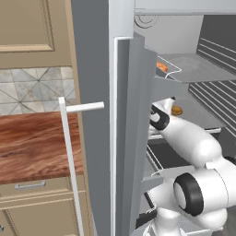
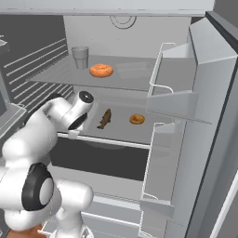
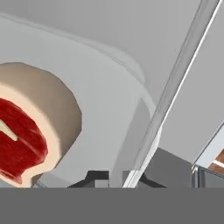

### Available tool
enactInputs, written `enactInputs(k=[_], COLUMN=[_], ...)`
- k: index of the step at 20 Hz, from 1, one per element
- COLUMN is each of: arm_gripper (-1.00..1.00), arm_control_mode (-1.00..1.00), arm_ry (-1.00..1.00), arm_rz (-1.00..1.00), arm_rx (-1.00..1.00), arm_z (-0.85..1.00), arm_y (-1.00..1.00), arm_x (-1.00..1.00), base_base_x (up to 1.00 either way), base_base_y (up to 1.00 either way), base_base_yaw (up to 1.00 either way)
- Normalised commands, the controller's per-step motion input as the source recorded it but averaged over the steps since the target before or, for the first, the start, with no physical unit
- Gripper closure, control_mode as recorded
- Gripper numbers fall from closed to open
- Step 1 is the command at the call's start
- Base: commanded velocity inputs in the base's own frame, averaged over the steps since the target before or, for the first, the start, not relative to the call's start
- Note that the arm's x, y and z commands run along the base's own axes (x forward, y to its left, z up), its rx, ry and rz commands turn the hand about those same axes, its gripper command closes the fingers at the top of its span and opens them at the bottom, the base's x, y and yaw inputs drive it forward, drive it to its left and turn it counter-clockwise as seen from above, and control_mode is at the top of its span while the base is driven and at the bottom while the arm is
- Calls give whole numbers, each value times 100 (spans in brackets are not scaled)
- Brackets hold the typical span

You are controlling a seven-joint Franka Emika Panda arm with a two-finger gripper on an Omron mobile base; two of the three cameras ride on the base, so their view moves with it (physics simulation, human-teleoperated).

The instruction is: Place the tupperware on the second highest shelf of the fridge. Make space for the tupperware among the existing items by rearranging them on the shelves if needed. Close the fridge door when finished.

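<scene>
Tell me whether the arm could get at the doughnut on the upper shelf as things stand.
Probably not yet. The way to the doughnut looks free, with only a cup beside it, but the gripper is shut on the tupperware rim down at the shelf below, so it would have to set that down first.

fridge (image 2: 204,139) interior: no text, labels or numbers readable
round mark on fridge back wall (image 2: 123,21): plain concentric rings, no lettering (reads as a moulded disc, not a logo)
cup (image 2: 80,57) on top shelf: blank, no print
tupperware (image 3: 109,109): no label or brand
cabinets (image 1: 32,27): no signs
</scene>
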Motion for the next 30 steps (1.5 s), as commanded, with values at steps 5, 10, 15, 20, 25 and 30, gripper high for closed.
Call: enactInputs(k=[5,10,15,20,25,30], arm_gripper=[-100,-100,-100,-100,-100,-100], arm_control_mode=[-100,-100,-100,-100,-100,-100], arm_ry=[-5,-9,-44,-16,0,-1], arm_rz=[5,0,0,3,23,32], arm_rx=[0,0,-7,-6,-30,-47], arm_z=[-7,-10,-14,52,78,76], arm_y=[0,0,-5,-19,-58,-57], arm_x=[46,43,-54,-87,-88,-100], base_base_x=[0,0,0,0,0,0], base_base_y=[0,0,0,0,0,0], base_base_yaw=[0,0,0,0,0,0])
